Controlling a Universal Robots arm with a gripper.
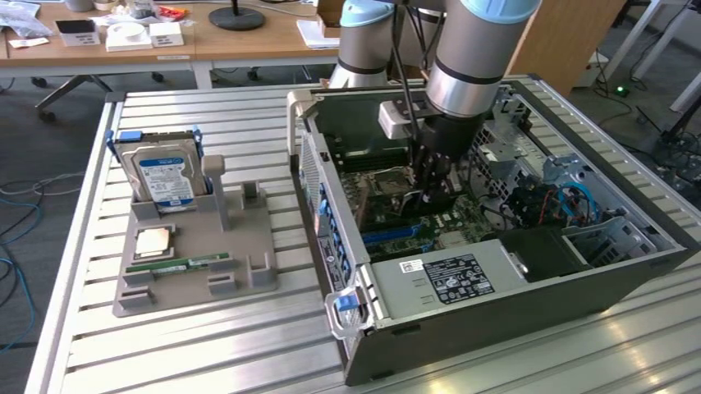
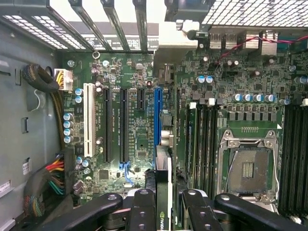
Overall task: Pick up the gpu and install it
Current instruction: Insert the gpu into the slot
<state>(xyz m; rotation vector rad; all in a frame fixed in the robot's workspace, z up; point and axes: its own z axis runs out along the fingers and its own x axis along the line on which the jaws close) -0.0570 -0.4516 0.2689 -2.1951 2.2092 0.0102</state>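
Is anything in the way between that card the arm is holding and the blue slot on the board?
Nothing visible does. The gripper holds the gpu edge-on, in line with the long blue slot on the motherboard. That slot looks empty, and the black slots beside it are empty too.

Colours, dark grey case (image 1: 526, 304)
Green motherboard (image 2: 144, 139); blue slot (image 2: 158, 115), white slot (image 2: 88, 120); green-logo gpu (image 2: 163, 185); blue-labelled hard drive (image 1: 167, 176) at nine o'clock, exterior view.
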